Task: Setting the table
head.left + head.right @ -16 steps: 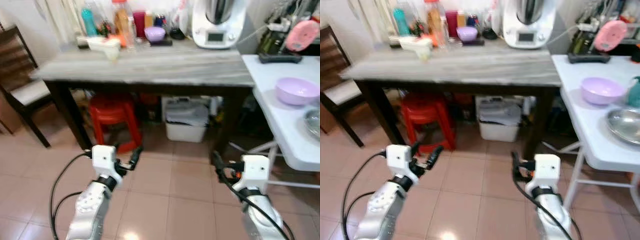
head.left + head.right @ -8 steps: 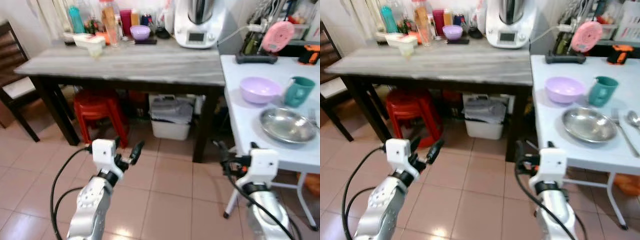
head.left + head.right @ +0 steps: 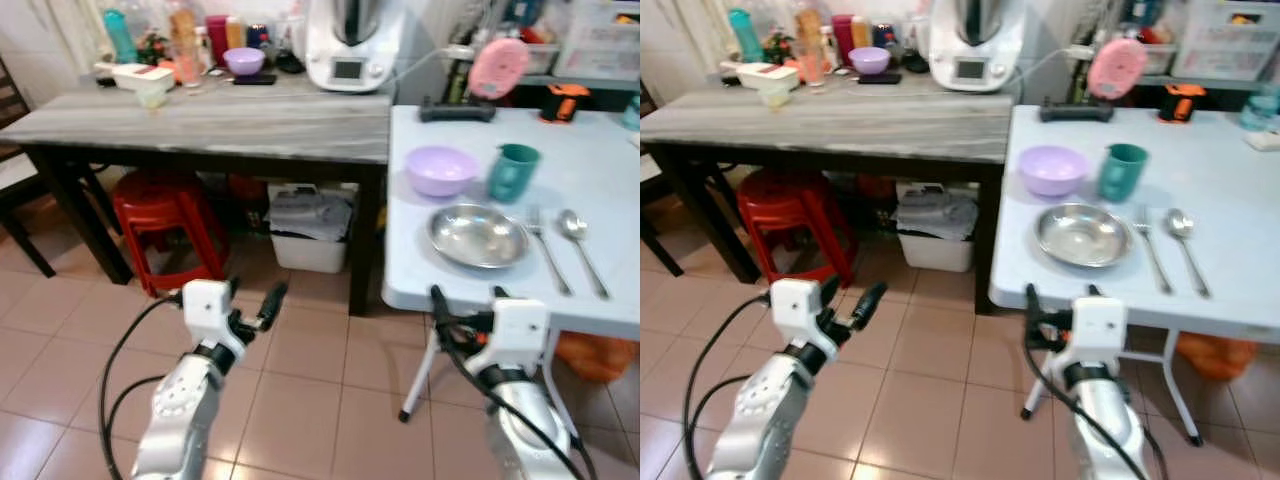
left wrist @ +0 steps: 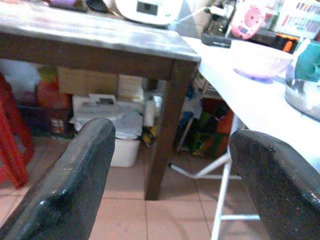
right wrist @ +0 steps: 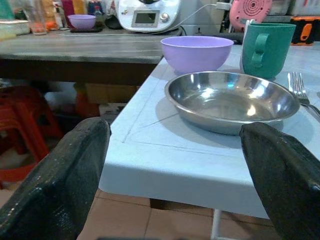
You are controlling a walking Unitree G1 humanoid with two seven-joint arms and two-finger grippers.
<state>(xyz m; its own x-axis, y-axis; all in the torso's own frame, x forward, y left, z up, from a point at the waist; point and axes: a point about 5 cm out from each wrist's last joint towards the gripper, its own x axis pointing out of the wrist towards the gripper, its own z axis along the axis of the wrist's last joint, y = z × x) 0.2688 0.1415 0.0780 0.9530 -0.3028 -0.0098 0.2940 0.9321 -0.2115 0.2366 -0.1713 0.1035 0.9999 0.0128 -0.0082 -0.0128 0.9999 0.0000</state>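
Note:
On the white folding table (image 3: 610, 305) to my right lie a steel plate (image 3: 478, 235), a purple bowl (image 3: 441, 170), a teal mug (image 3: 512, 172), a fork (image 3: 545, 250) and a spoon (image 3: 578, 235). My right gripper (image 3: 466, 305) hovers open and empty just above the level of the table's near edge. In the right wrist view the steel plate (image 5: 231, 100) sits straight ahead, with the bowl (image 5: 196, 51) and mug (image 5: 267, 47) behind it. My left gripper (image 3: 252, 305) is held open and empty over the tiled floor, pointing toward the table leg (image 4: 162, 130).
A grey wooden table (image 3: 200, 115) stands ahead on the left, carrying bottles, a small purple bowl (image 3: 243, 60) and a white kitchen machine (image 3: 348, 45). Under it are a red stool (image 3: 165, 215) and a white bin (image 3: 310, 235). A dark chair (image 3: 15, 175) stands far left.
The whole view has swung to the right, bringing the white table and its dishes fully into sight. Both grippers stay open and in the same pose.

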